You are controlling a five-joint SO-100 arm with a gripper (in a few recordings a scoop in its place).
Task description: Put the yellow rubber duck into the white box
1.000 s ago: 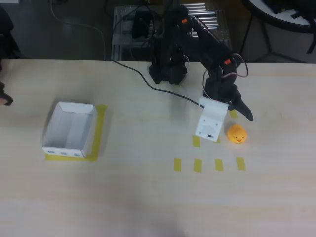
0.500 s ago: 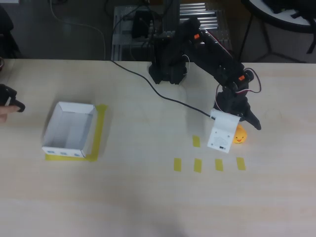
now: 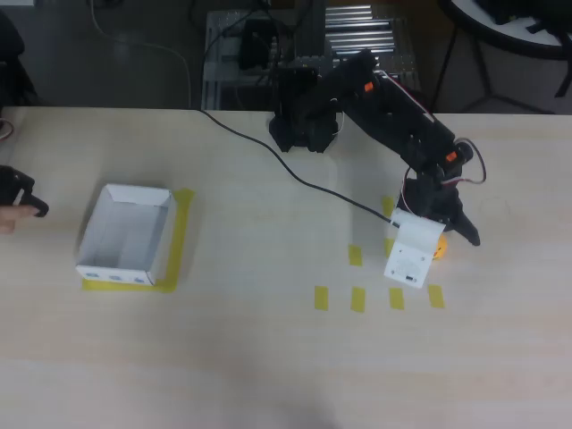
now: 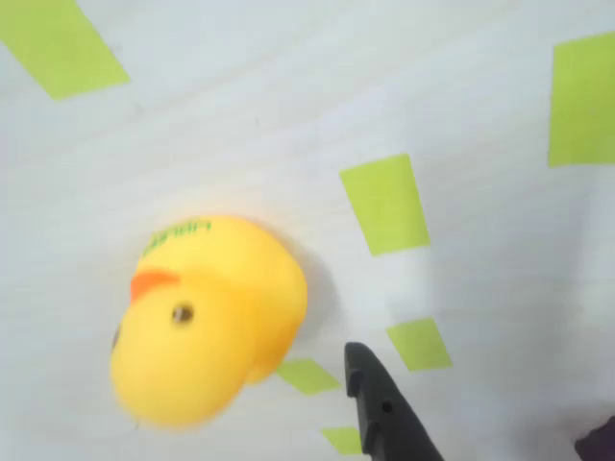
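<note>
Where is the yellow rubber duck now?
In the overhead view the yellow rubber duck lies on the table's right part, mostly hidden under the hand, just above the yellow tape strips; the white box is far left.

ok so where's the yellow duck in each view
overhead view: the yellow rubber duck is right of centre on the table, mostly hidden under the gripper's white plate, with an orange sliver showing at the plate's right edge.
wrist view: the duck is lower left, large, lying on the table.
shared landmark: the yellow tape strips beside it.
</note>
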